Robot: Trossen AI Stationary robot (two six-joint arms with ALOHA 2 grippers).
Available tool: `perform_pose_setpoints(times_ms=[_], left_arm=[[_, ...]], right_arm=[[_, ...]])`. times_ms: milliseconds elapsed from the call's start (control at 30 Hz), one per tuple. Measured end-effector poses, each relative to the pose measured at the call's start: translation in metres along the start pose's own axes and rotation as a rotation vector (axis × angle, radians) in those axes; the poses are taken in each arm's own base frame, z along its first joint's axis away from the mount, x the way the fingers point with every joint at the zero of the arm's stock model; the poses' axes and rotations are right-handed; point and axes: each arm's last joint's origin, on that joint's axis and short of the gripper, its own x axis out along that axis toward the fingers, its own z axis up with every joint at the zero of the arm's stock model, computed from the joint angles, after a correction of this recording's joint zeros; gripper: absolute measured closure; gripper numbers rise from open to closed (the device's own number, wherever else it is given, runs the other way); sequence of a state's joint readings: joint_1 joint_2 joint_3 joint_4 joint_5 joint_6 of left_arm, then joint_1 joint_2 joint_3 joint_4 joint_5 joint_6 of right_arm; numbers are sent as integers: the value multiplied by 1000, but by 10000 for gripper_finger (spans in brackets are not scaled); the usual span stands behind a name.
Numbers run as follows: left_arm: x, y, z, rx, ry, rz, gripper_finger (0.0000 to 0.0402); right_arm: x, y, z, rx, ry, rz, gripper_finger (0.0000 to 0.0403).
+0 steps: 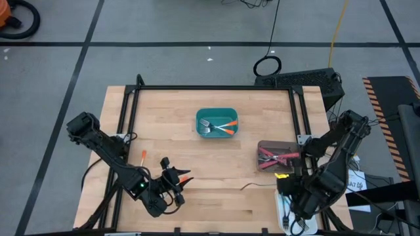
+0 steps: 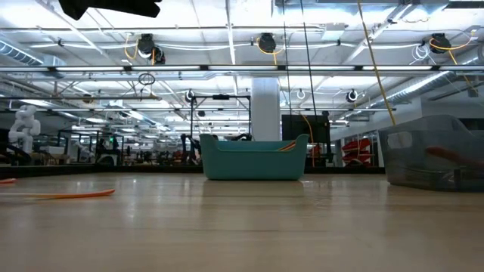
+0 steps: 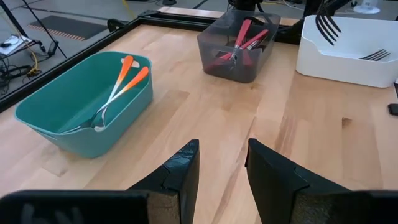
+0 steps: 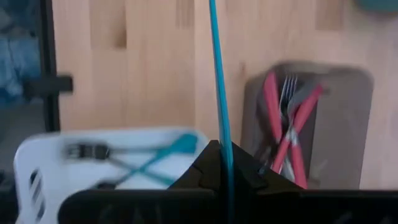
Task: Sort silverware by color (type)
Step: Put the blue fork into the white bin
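The right pincer (image 4: pixel 227 163) is clenched on a teal-handled fork (image 4: pixel 219 81), poised above the white bin (image 4: pixel 93 158), where two more teal forks (image 4: pixel 146 160) lie crossed. Just beyond it stands the dark bin (image 4: pixel 348 93) with the red-handled forks (image 4: pixel 292 134). The left pincer (image 3: pixel 222 163) is released, fingers apart and holding nothing, above the desk (image 3: pixel 205 118). Ahead of it sits the teal bin (image 3: pixel 68 118) with two orange-handled forks (image 3: pixel 121 81). One orange fork (image 1: pixel 142 156) lies on the desk just beside the left arm.
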State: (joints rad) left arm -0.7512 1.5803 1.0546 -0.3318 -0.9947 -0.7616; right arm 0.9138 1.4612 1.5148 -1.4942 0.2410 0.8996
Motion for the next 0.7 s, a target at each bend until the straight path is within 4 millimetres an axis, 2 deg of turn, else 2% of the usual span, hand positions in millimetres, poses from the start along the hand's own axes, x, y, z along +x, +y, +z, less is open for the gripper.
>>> perform_pose_setpoints(times_ms=[367, 567, 700], left_arm=[[4, 2, 2, -6, 8, 7, 270], [8, -4, -6, 121, 57, -47, 270], [14, -13, -14, 259, 46, -61, 270]], right_arm=[[-11, 9, -22, -50, 295, 168, 403], [-14, 15, -31, -76, 374, 223, 403], [-16, 18, -37, -198, 398, 267, 403]])
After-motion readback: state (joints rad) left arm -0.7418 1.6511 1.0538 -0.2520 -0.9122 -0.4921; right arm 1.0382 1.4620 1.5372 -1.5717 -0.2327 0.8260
